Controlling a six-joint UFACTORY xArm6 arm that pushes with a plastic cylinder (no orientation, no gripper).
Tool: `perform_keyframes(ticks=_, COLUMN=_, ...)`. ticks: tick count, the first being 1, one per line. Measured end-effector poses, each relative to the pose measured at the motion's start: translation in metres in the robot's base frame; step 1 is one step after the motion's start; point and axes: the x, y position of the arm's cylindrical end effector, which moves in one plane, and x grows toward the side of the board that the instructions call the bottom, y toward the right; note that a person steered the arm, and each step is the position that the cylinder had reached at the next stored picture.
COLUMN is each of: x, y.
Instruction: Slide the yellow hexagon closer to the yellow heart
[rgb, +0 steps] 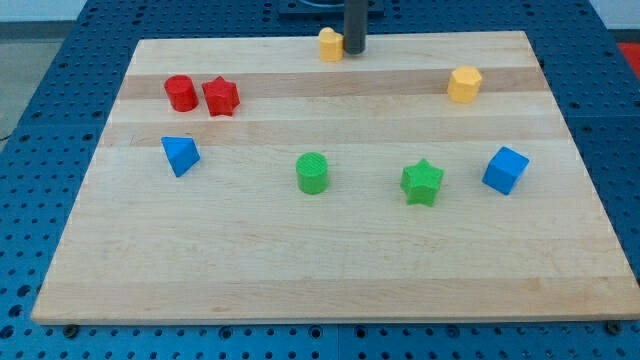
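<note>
You'll find the yellow hexagon (464, 84) on the wooden desk (320, 270) toward the view's upper right, lying flat and standing alone; it is compact, with no long axis you could pick out, and which way its corners point is too small to tell. The yellow heart (330, 44) sits at the desk's top edge near the middle, well apart from the hexagon and up to the view's left of it; which way its lobes face can't be made out either. My tip (354, 52) is down at that same top edge, just beside the heart on its right side; whether the two touch you cannot tell from here. It is a bare rod end, with nothing to spread or pinch, and it holds nothing; it stands between heart and hexagon, far nearer the heart. Toward the view's upper left a red cylinder (181, 93) and a red star (220, 97) sit side by side, close to touching; below them lies a blue triangle (180, 155). Across the middle run a green cylinder (313, 172), a green star (422, 182) and a blue cube (506, 170), each apart from the others.
</note>
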Motion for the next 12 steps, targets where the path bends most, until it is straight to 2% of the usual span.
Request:
perform_keyframes(ticks=1, x=0.001, y=-0.013)
perform_keyframes(ticks=2, x=0.012, y=0.016)
perform_keyframes(ticks=4, x=0.025, y=0.215)
perform_keyframes(ticks=5, x=0.072, y=0.274)
perform_keyframes(ticks=6, x=0.107, y=0.274)
perform_keyframes(ticks=7, x=0.083, y=0.247)
perform_keyframes(ticks=8, x=0.032, y=0.185)
perform_keyframes(ticks=9, x=0.018, y=0.166)
perform_keyframes(ticks=10, x=0.041, y=0.219)
perform_keyframes(ticks=11, x=0.091, y=0.230)
perform_keyframes(ticks=12, x=0.115, y=0.189)
